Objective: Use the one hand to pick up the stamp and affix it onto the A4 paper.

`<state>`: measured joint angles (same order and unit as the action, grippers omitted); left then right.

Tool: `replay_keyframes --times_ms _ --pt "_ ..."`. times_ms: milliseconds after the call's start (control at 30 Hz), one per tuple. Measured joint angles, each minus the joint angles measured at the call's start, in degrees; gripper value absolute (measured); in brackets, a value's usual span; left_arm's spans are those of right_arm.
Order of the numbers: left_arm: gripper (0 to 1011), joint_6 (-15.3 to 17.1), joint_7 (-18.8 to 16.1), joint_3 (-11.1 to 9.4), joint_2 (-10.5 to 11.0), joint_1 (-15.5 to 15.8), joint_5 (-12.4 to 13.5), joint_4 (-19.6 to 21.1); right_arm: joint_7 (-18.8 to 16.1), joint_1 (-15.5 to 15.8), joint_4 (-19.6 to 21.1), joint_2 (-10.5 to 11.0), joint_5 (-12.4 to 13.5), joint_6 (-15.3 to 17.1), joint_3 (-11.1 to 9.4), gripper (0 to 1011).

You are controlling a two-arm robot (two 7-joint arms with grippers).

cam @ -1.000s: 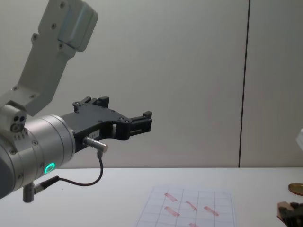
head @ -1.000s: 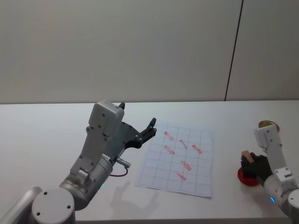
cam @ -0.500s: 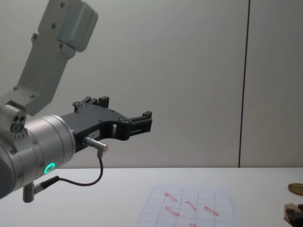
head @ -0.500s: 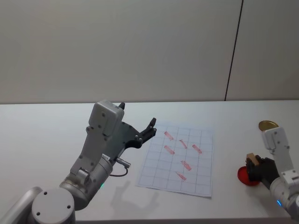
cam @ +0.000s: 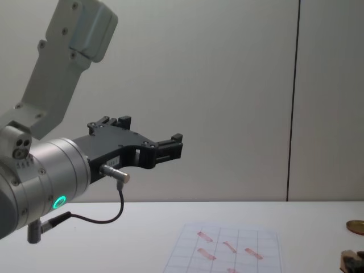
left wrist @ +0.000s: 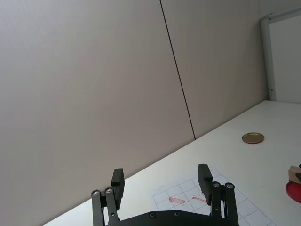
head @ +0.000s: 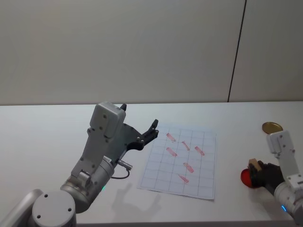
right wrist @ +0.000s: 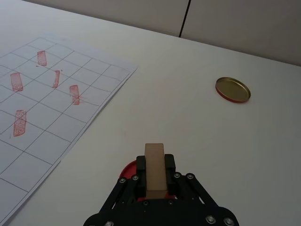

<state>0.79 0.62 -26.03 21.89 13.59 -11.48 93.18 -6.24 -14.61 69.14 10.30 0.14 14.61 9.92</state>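
Stamp is sitting pinched upright in the right gripper over a red pad near the table's right edge, beside the paper, while the left gripper is hanging spread above.

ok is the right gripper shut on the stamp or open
Shut on it. The right gripper has a black finger against each side of the upright wooden stamp, over the red ink pad.

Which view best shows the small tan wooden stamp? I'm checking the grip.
The right wrist view: the small tan wooden stamp stands centred in the right end effector. The head view shows it small; the left wrist view, an edge sliver.
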Motion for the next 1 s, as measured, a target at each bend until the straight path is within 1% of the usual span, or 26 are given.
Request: replay_keyframes --times_ms 300,600,733,867,933,1000 --pt "993 0.0 0.0 0.0 0.0 0.0 0.0 0.0 -0.72 -0.29 -1.23 -0.44 0.34 0.27 0.34 216" --pt "993 0.0 0.0 0.0 0.0 0.0 0.0 0.0 -1.18 -0.84 -2.37 -0.92 0.4 -0.35 0.69 217" --pt "993 0.0 0.0 0.0 0.0 0.0 0.0 0.0 -1.27 -1.01 -2.58 -1.06 0.4 -0.62 0.8 276" --pt "993 0.0 0.0 0.0 0.0 0.0 0.0 0.0 -1.23 -1.09 -2.6 -1.15 0.28 -0.94 0.87 440" --pt "993 0.0 0.0 0.0 0.0 0.0 0.0 0.0 -1.18 -1.09 -2.52 -1.16 0.21 -0.99 0.88 481" --pt "993 0.0 0.0 0.0 0.0 0.0 0.0 0.0 -1.04 -1.09 -2.3 -1.17 0.07 -1.06 0.89 565"
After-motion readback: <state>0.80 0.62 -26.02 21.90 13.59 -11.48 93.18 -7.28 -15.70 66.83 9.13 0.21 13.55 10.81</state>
